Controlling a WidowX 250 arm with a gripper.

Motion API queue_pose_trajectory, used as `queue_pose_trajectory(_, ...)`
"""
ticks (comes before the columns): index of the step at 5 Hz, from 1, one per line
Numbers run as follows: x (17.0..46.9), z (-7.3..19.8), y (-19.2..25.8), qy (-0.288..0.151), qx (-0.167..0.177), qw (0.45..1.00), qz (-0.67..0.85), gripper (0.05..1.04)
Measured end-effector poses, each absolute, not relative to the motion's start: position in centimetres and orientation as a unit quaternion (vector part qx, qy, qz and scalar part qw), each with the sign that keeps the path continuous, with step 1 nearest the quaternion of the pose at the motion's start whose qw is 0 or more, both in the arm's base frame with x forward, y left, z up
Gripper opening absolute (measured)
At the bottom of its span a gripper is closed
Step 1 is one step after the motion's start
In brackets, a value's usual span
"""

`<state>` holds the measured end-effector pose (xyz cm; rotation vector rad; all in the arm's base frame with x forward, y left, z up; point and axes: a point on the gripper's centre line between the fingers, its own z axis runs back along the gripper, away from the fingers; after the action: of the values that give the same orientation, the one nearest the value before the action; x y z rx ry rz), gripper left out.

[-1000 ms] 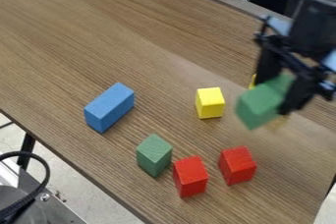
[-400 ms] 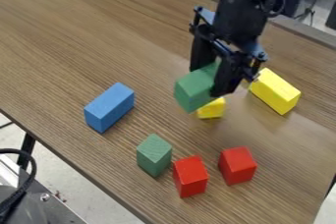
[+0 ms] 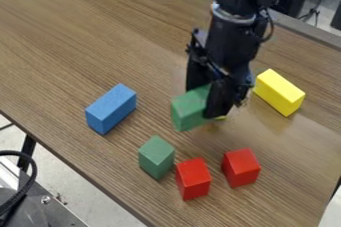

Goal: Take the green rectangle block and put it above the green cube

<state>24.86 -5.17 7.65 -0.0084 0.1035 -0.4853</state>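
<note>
In the camera view, find the green rectangular block (image 3: pixel 189 109) just off the middle, toward 4 o'clock, pinched between the fingers (image 3: pixel 220 99). Parted by about the block's thickness, closed on opposite faces, with one end left jutting out toward 8 o'clock. Looks like painted wood: light, stiff, hard to dent, perhaps a little slick on flat faces. Best held as now, square across two parallel sides, with a firm squeeze; liable to swivel if held too near one end.

Next, by judgement, carry toward 7 o'clock and lower gently onto the green cube (image 3: pixel 156 156). Likely to slide or tip if knocked, with so small a top to land on. Mind the red block (image 3: pixel 193 179) close by at the cube's 4 o'clock, and another red block (image 3: pixel 241 168) farther round at 5 o'clock in the view.

Spread below, a brown wood-grain table (image 3: pixel 86 37), flat, smooth and faintly shiny. Set out on top, a blue rectangular block (image 3: pixel 110 108) at 9 o'clock and a yellow rectangular block (image 3: pixel 279 92) at 3 o'clock. Beyond the edge, pale floor (image 3: pixel 77 181) toward 7 o'clock, a black cable (image 3: pixel 30 177) toward 8, dark equipment toward 1.
</note>
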Motion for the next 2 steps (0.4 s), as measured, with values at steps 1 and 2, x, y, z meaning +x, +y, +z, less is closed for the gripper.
queue_pose_trajectory(1,25.1,7.2,-5.4,0.048,-0.004,0.967,-0.249,0.571)
queue_pose_trajectory(2,25.3,6.1,-5.1,0.058,-0.003,0.968,-0.244,0.571)
